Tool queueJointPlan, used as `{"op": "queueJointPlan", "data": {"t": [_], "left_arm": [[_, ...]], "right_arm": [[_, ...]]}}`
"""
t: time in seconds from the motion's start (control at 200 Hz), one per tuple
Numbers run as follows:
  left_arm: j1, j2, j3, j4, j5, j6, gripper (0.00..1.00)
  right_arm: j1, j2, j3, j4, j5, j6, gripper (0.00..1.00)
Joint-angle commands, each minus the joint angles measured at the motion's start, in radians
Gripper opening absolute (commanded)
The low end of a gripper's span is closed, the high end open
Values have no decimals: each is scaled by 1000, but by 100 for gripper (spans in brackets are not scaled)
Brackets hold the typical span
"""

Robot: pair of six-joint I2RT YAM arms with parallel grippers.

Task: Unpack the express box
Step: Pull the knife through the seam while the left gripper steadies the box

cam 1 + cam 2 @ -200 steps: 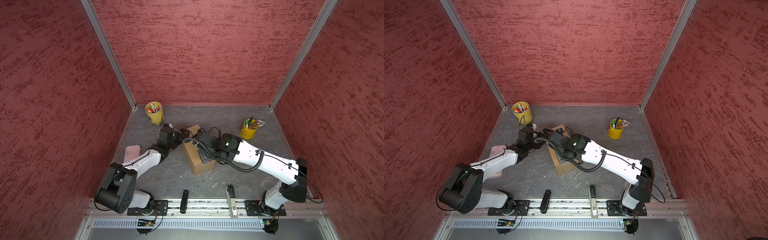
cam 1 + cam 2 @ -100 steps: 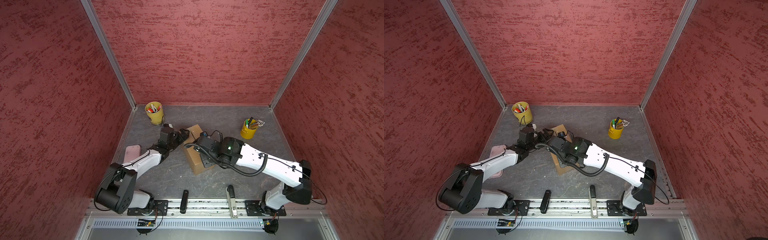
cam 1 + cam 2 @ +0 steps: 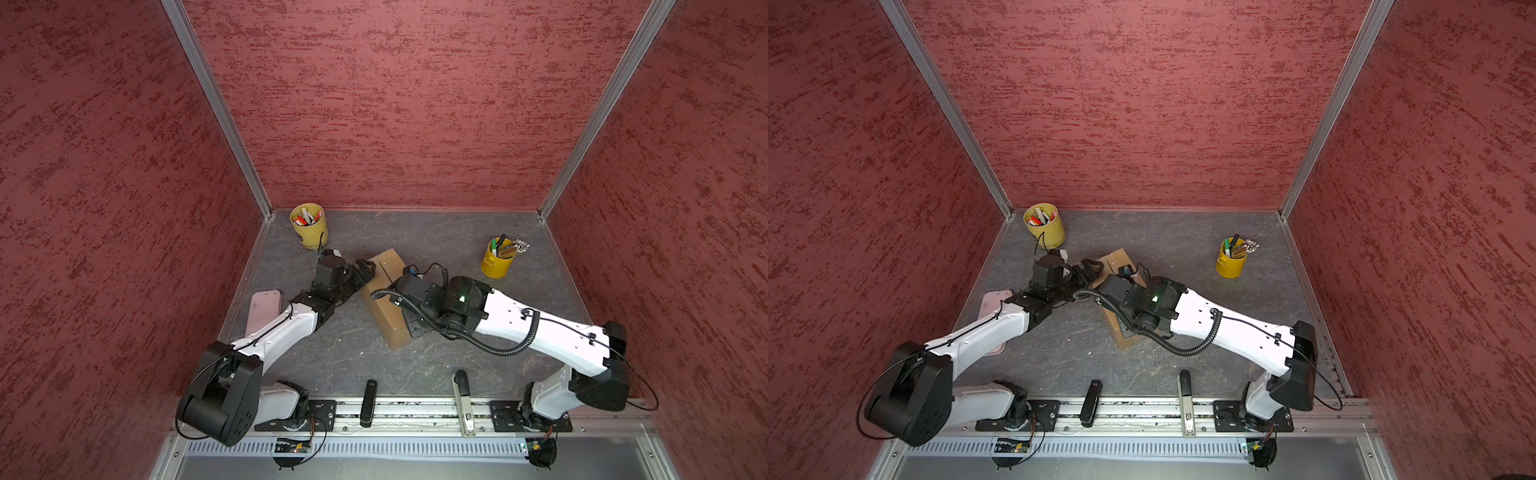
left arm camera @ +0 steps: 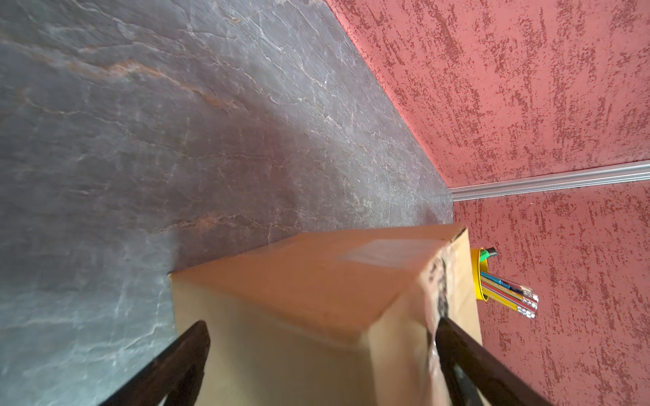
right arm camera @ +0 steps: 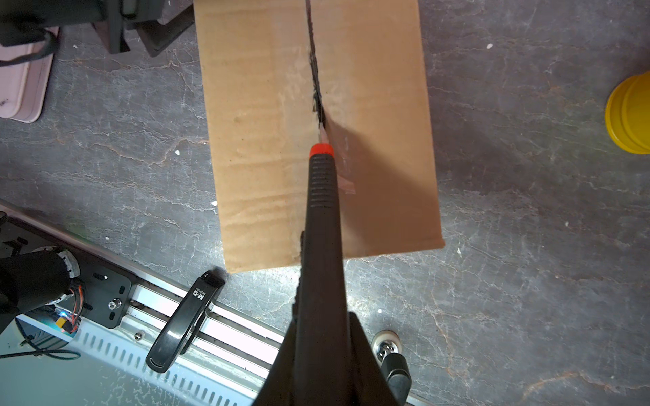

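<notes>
The express box (image 3: pixel 385 266) (image 3: pixel 1116 259) is a brown carton lying in the middle of the floor. My left gripper (image 3: pixel 365 269) (image 3: pixel 1091 268) (image 4: pixel 322 323) stands open, its fingers either side of the box's far end (image 4: pixel 316 281) without pinching it. My right gripper (image 5: pixel 320 351) is shut on a black utility knife (image 5: pixel 322 211) with an orange collar. The knife's blade sits in the centre seam (image 5: pixel 316 88), which is slit open from the far end to the blade. Clear tape (image 5: pixel 343 168) covers the seam nearer the front. In both top views my right wrist hides the box's middle.
A yellow pen cup (image 3: pixel 309 226) stands at the back left, another (image 3: pixel 498 258) (image 5: pixel 629 116) at the right. A pink case (image 3: pixel 262 311) lies by the left wall. A black tool (image 3: pixel 368 401) (image 5: pixel 186 323) and a silver-black one (image 3: pixel 462 395) rest at the front rail.
My right gripper has drawn the knife a little toward the front along the box's seam. The left gripper has stayed open at the far end.
</notes>
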Motion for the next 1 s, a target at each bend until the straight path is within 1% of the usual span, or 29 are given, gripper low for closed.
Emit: {"op": "queueJointPlan", "data": {"t": [0.0, 0.17, 0.241, 0.336, 0.451, 0.601, 0.717, 0.997], "left_arm": [[1, -50, -7, -77, 42, 29, 100], [-2, -113, -4, -139, 96, 39, 100], [-19, -147, -5, -173, 107, 42, 100], [-61, -192, -18, -213, 116, 36, 99], [-118, -235, -63, -205, 113, -8, 100], [-202, -269, -105, -186, 62, -51, 100], [-237, -264, -123, -149, 34, -67, 100], [-251, -187, -141, -70, -7, -88, 100]], "right_arm": [[7, -17, -17, 14, 33, 29, 0], [6, -12, -18, 23, 30, 27, 0], [6, -8, -13, 25, 29, 21, 0], [6, -1, -3, 23, 26, 12, 0], [6, 12, 9, 21, 20, 6, 0], [7, 25, 20, 16, 8, 3, 0], [7, 24, 24, 16, 7, 7, 0], [7, 25, 45, -9, 9, 12, 0]]}}
